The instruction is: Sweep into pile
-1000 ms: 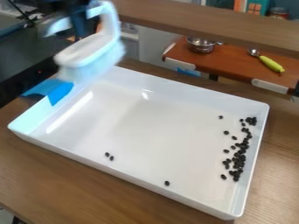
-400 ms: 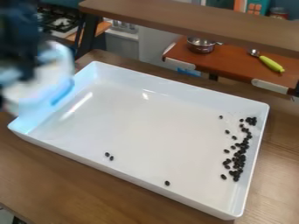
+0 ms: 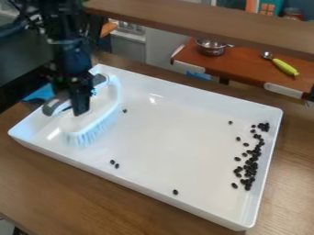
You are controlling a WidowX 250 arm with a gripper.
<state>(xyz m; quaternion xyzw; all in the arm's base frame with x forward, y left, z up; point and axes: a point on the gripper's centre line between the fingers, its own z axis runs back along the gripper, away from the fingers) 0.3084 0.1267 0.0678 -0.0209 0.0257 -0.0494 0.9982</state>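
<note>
Gripper (image 3: 80, 108): clamped on the brush (image 3: 97, 119)
Tray (image 3: 184, 93): sweep stroke probably starting here
Beans (image 3: 251, 167): next, gotta push strays (image 3: 175, 192) toward the clump (image 3: 248, 173)

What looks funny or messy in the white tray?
A few black bits look like strays, away from the bunch at the right of the tray: one bit beside the brush, three nearer the front wall. Nothing looks broken.

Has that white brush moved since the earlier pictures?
Yes. Judged against the tray, the brush went from above the left rim down inside, at the tray's left end.
</note>
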